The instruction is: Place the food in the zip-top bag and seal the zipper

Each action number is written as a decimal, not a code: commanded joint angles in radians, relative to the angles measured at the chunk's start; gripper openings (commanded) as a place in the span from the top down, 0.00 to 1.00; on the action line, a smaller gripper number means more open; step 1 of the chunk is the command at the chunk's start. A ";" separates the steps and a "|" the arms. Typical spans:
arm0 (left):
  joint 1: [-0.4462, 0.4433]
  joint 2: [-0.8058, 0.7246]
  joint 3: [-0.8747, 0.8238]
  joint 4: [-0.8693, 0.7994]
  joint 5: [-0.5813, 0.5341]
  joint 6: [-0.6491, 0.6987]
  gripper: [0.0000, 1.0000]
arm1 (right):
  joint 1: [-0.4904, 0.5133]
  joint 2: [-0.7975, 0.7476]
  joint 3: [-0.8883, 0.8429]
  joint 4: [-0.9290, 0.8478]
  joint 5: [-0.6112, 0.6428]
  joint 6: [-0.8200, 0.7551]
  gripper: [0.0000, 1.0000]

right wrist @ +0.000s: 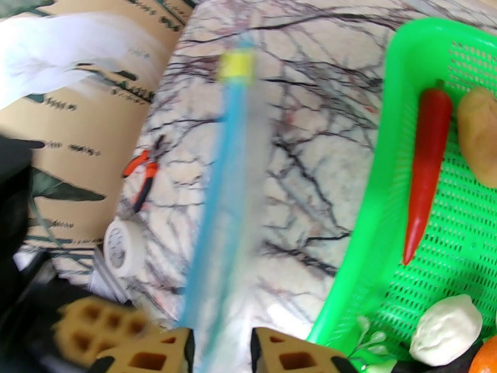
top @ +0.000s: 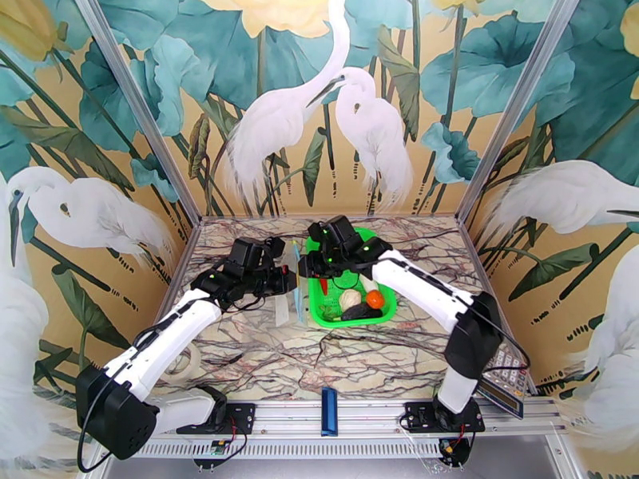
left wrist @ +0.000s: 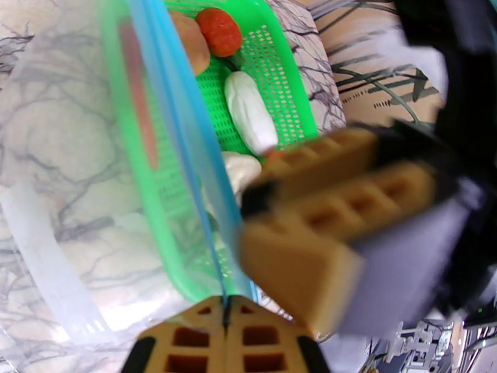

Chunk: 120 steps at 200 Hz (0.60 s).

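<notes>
Zip-top bag (left wrist: 74,150) stands on edge on the worktop (top: 359,353), just left of the green basket (right wrist: 373,200); I can't tell if it touches the basket wall. It looks empty. All the food (top: 349,299) I can see sits in the basket: chili (right wrist: 425,169), potato (right wrist: 478,135), garlic (right wrist: 447,327), radish (left wrist: 248,113), tomato (left wrist: 218,31).

Left tool (left wrist: 227,309) is clenched on the zipper (left wrist: 180,132) around its middle. Right tool (right wrist: 222,346) is released, jaws spread astride the same strip, close by the left one. That view is blurred, so I can't confirm contact.

Key geometry: the zipper's long axis runs away from the arm bases, parallel to the basket's long side. Food lies right of the bag mouth, on the right arm's side, so the right arm is nearer for picking.

My read: the mouth needs pulling apart first, with the left tool holding one lip, before anything goes in. I can't tell if the lips are parted yet. Risk: the soft film collapses once one tool lets go.
</notes>
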 commanded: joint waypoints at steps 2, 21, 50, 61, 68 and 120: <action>-0.009 -0.015 0.016 0.020 0.085 0.028 1.00 | 0.007 0.037 0.050 0.009 0.004 -0.014 0.68; -0.002 -0.018 0.013 0.015 0.089 0.035 1.00 | 0.007 0.055 0.072 0.003 -0.002 -0.015 0.70; 0.022 -0.033 0.002 0.014 0.078 0.028 1.00 | 0.007 0.068 0.093 -0.029 0.000 -0.019 0.81; 0.040 -0.044 -0.002 0.013 0.070 0.022 1.00 | 0.007 0.065 0.096 -0.041 0.005 -0.023 0.81; 0.053 -0.051 -0.004 0.009 0.058 0.018 1.00 | 0.007 0.061 0.093 -0.047 0.009 -0.027 0.81; 0.128 -0.083 0.039 -0.080 -0.248 0.029 1.00 | 0.007 0.049 0.156 -0.122 0.085 -0.098 0.84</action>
